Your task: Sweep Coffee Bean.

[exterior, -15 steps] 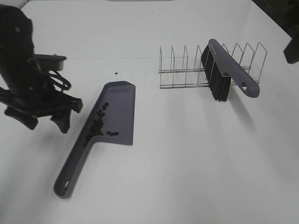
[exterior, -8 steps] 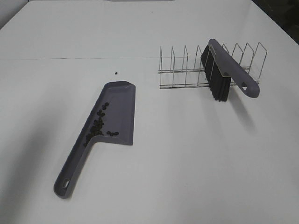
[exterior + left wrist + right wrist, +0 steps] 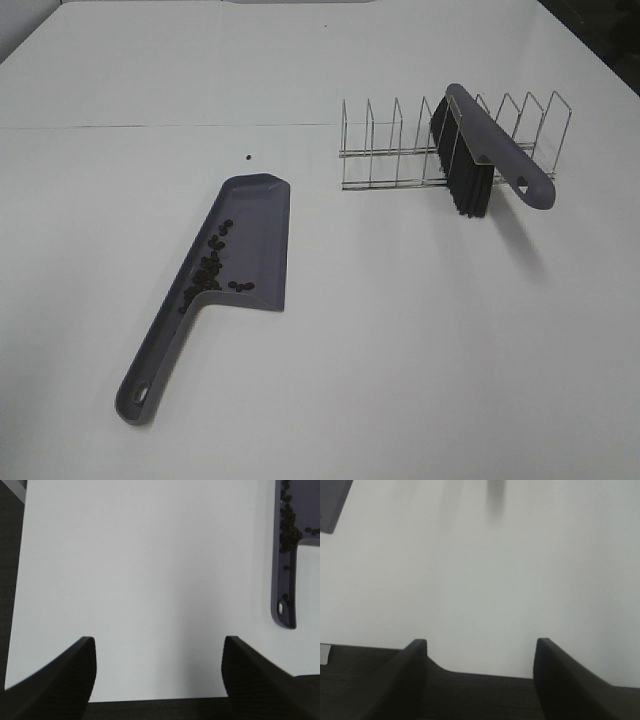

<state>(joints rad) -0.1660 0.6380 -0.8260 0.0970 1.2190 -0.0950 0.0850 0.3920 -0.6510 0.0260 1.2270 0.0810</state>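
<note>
**Beans in the Dustpan, One Left on the Table**

A smooth grey-purple plastic dustpan [image 3: 245, 240] is seen lying flat on the white table [image 3: 400, 330]. It has a wide flat scoop and a long thin handle with a small hole at the end. The coffee beans [image 3: 207, 268] are piled inside it, along one raised side and near where the handle starts. They are tiny, dark and oval. One stray bean [image 3: 247, 156] is seen alone on the table, past the scoop's open front.

A thin shiny wire rack [image 3: 440, 140] is stood well apart from the dustpan. A brush [image 3: 478, 160] with a grey-purple handle and black bristles is leaned in it.

The left gripper [image 3: 157, 670] is held partly open with nothing between its dark jaws. The dustpan handle and beans lie off to one side of them. The right gripper [image 3: 480, 670] is also partly open and empty, over bare table at its edge.
</note>
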